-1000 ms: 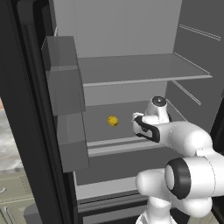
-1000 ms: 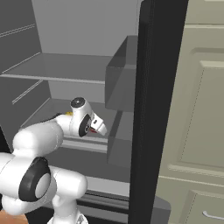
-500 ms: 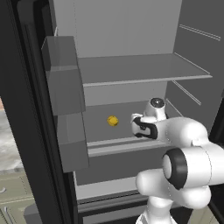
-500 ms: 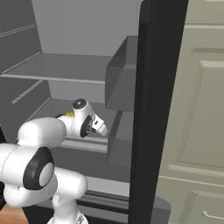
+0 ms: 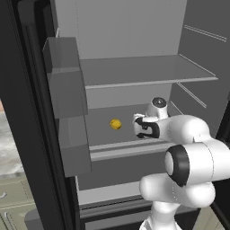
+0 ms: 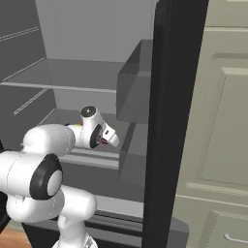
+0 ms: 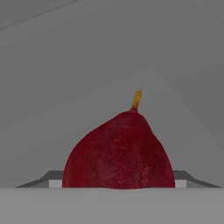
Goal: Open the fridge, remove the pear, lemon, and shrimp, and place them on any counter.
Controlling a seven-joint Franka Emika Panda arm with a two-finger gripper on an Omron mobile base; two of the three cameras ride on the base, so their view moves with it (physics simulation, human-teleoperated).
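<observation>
Claw (image 5: pixel 137 128) sat low on shelf inside tall black fridge (image 5: pixel 27 112), dark-red pear (image 7: pixel 119 151) right between fingers, gripped. Small yellow lemon (image 5: pixel 116 124) lay nearby. Next: lift out.

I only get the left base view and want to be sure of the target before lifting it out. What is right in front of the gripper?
Observer: In the hand view, the pear sits dead ahead and close, between the two fingertips.
Operator: Upright or tipped over?
Observer: Its stem is at the top of that view.
Operator: Anything close on the far side?
Observer: In the right base view, the door bins of the open fridge stand beside the gripper, apart from it.
</observation>
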